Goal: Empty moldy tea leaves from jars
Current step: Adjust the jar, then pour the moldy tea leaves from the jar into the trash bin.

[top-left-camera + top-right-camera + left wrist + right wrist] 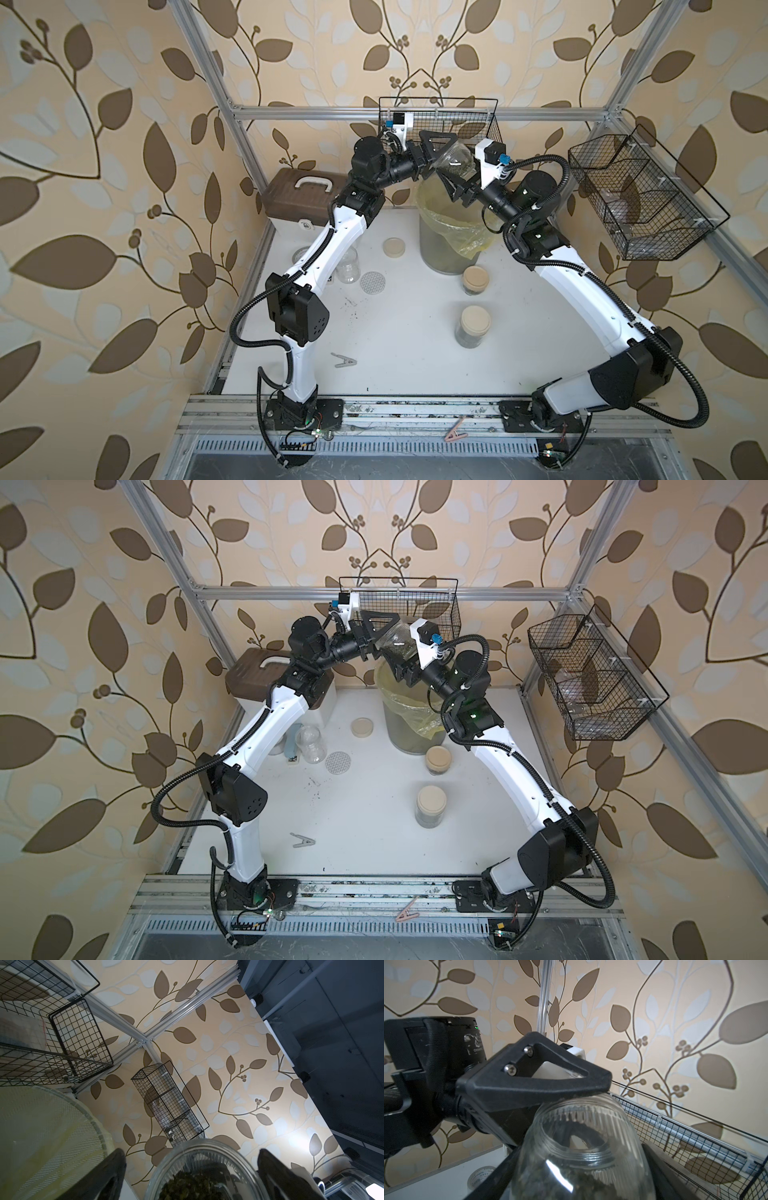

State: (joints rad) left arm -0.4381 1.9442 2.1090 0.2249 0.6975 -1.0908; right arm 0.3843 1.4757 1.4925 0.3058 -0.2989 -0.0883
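In both top views, the right tool (457,180) was clamped on an open jar (455,163) (397,643), tilted above the lined bin (440,251) at the tabletop's (395,332) 12 o'clock. The left tool (444,154) met it from 9 o'clock.

In the left wrist view, the left tool's fingers (113,1174) stood apart, flanking the jar (207,1157), which held moldy tea leaves (187,1186).

In the right wrist view, the jar (581,1142) sat between the right tool's fingers (660,1169). One left-tool finger (539,1082) lay over its mouth end; contact was unclear.
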